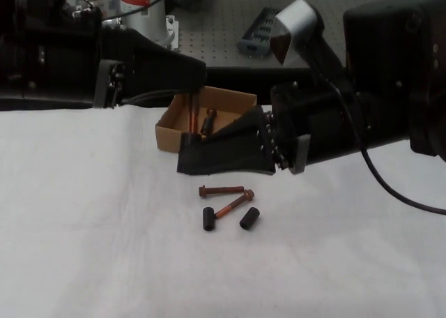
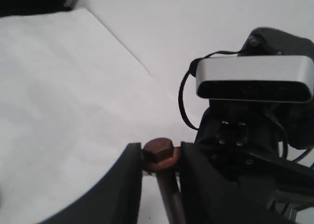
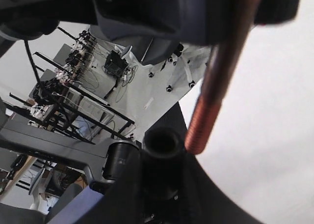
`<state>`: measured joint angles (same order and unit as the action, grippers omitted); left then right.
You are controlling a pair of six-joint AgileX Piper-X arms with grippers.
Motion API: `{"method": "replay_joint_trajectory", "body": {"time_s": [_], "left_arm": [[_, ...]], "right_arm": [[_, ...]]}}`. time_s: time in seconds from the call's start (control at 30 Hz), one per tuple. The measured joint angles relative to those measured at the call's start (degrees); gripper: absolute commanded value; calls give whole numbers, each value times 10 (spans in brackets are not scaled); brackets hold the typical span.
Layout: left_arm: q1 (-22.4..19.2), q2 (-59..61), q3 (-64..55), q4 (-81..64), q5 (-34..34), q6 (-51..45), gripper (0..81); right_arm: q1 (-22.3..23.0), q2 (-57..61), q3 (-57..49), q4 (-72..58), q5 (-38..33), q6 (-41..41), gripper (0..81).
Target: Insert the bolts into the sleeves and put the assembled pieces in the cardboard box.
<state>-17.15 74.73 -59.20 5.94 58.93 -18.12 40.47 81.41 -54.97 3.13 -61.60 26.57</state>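
**Rust-brown bolt (image 2: 158, 153) beside black sleeve (image 3: 162, 141)**

Left gripper (image 2: 161, 149) extends level above the cardboard box's (image 1: 173, 135) front wall, clamped on the bolt's hex head, shank hanging down. Right gripper (image 3: 163, 161), high above the table, pinches the sleeve upright. The bolt's threaded tip sits just beside its opening. 2 loose bolts (image 1: 221, 190) and 2 loose sleeves (image 1: 208, 219) lie before the box.

High view from behind, facing forward-down over bench (image 1: 83, 248); wrist views close, sharing bolt (image 2: 157, 154)

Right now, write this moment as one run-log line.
left gripper shut on bolt | right gripper shut on sleeve | bolt tip beside sleeve mouth, not in
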Motion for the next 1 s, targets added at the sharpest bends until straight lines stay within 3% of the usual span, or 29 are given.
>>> {"method": "replay_joint_trajectory", "body": {"time_s": [0.5, 1.0], "left_arm": [[0, 0, 0, 15, 13, 0, 7], [0, 0, 0, 15, 14, -4, 7]], "right_arm": [[4, 0, 0, 89, -2, -76, 29], [10, 0, 0, 107, 9, -91, 29]]}}
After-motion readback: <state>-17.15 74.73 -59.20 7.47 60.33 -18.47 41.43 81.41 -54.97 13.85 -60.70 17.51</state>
